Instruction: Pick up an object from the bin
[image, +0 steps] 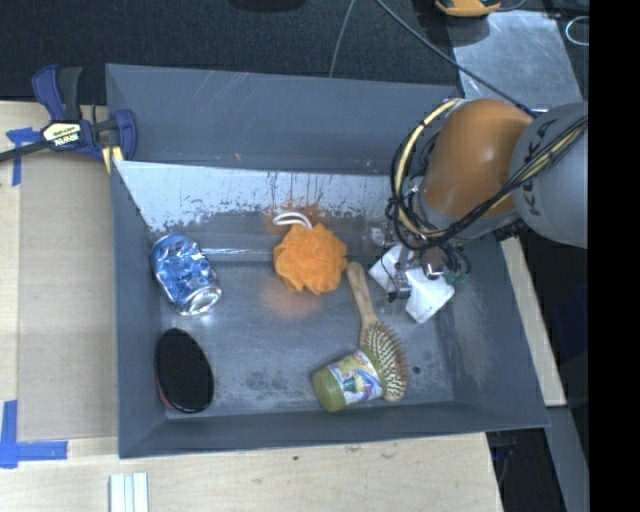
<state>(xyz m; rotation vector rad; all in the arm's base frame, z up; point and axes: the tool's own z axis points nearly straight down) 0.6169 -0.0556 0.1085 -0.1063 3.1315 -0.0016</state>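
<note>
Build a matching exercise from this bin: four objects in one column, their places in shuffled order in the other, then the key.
Objects
1. orange bath pouf
2. crushed blue can
3. black oval object
4. wooden hairbrush

Places
A. near-left corner of the bin
B. right of centre, bristle head against a green bottle
C. left side, about midway along the left wall
D. centre, close to the far wall

Pairs: 1-D, 2-C, 3-A, 4-B

Can (185, 272) left, pouf (310, 258) centre, hairbrush (378, 340) right, jar (348, 383) touching hairbrush
</note>
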